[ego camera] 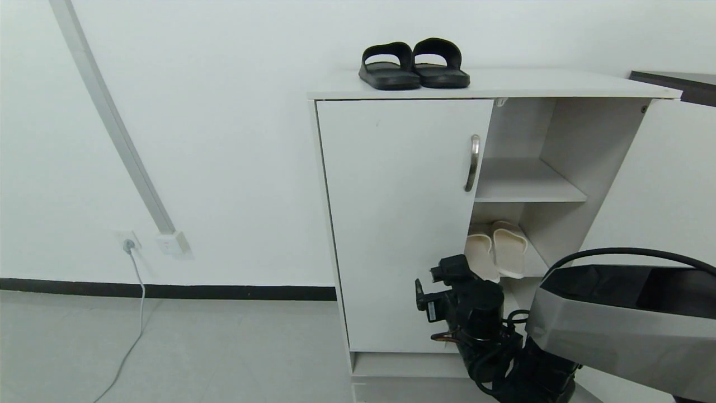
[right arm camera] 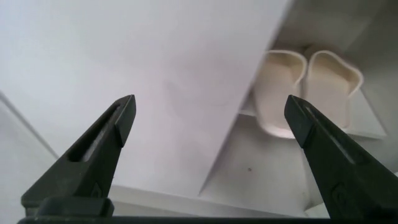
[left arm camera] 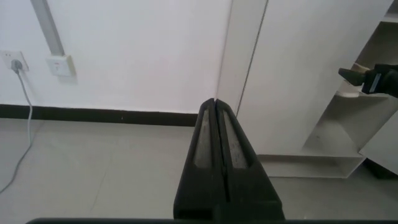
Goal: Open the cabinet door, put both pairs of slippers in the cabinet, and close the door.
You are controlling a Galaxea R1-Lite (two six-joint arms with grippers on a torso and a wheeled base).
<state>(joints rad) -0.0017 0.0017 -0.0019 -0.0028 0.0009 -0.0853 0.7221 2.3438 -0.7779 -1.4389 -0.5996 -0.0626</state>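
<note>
1. White wall [ego camera: 224, 140] and grey tiled floor [ego camera: 224, 347] make up your backdrop. A black skirting strip [ego camera: 168, 291] runs between them, and a cable [ego camera: 137, 302] hangs from a wall socket [ego camera: 129, 243] off to your left.
2. You face a white cabinet [ego camera: 531, 84]. Its left door [ego camera: 397, 224] is closed, with a metal handle [ego camera: 473, 162] upright at its inner edge. Its right door [ego camera: 665, 184] stands wide open.
3. You have the black slippers [ego camera: 414, 64] side by side on the cabinet's top, toward its left end.
4. You have the cream slippers [ego camera: 498, 252] side by side on the lower shelf [ego camera: 534, 263] of the open right compartment, beneath the upper shelf [ego camera: 526, 184]. One toe seems to jut slightly past the shelf's front edge, though the angle makes that hard to judge.
5. Your right gripper [right arm camera: 209, 102] sits low in front of the cabinet, by the closed door's inner edge. Its fingers are spread wide and hold nothing, and it is near the cream slippers but apart from them.
6. Your left gripper [left arm camera: 216, 109] has its fingers pressed together with nothing between them. It points at the floor and wall left of the cabinet, well apart from both pairs.
</note>
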